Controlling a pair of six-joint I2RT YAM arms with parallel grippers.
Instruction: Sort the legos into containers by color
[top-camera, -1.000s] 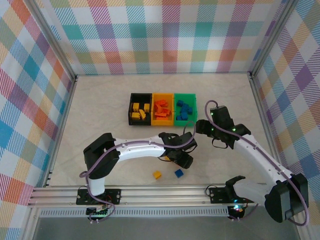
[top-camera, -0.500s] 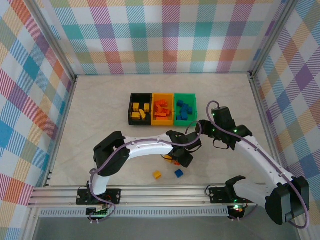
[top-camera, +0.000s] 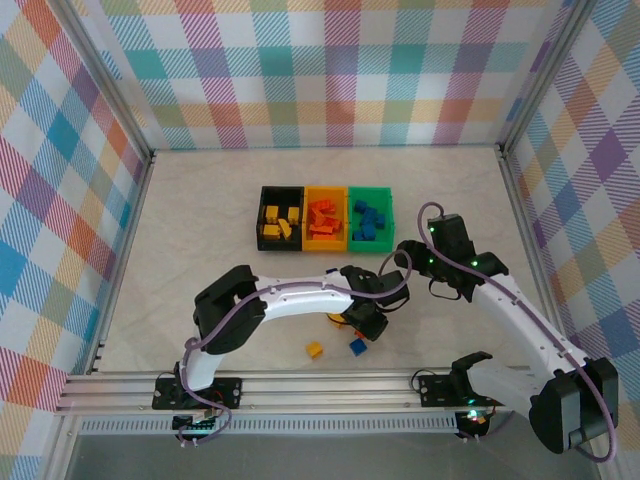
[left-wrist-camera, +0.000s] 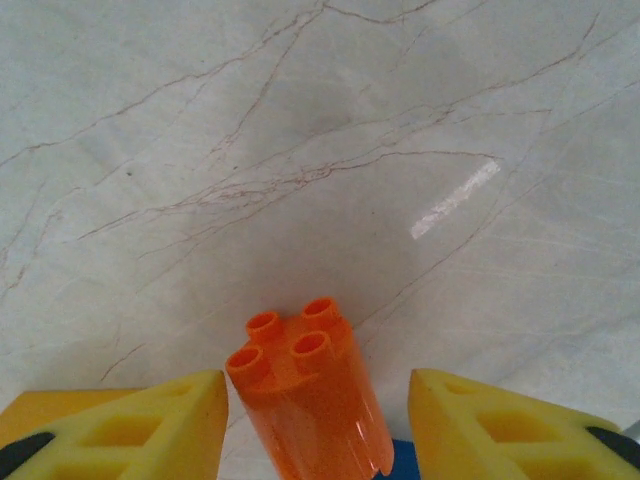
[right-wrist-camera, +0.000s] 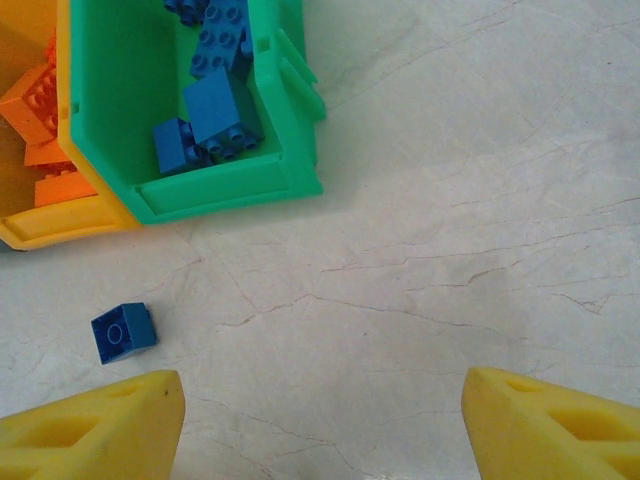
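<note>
The left gripper (left-wrist-camera: 318, 395), jaws apart, straddles 1 orange brick (left-wrist-camera: 300, 400) with gaps either side, lined up to clamp it. The right gripper (right-wrist-camera: 322, 405) hovers apart and empty, green bin (right-wrist-camera: 235, 190) ahead-left.

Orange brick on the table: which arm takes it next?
Left. The left gripper straddles the orange brick, gaps both sides; the right gripper hangs open near the green bin.

The containers (top-camera: 325, 247) stand in a row on the table (top-camera: 200, 250), legos (top-camera: 322, 220) in each; nearer me, one brick (left-wrist-camera: 305, 395) stands between my left fingers (left-wrist-camera: 150, 425). Closer yet lie a left brick (top-camera: 314, 349) and a right brick (top-camera: 358, 346), apart; another brick (right-wrist-camera: 124, 331) lies just before the middle bin.
</note>
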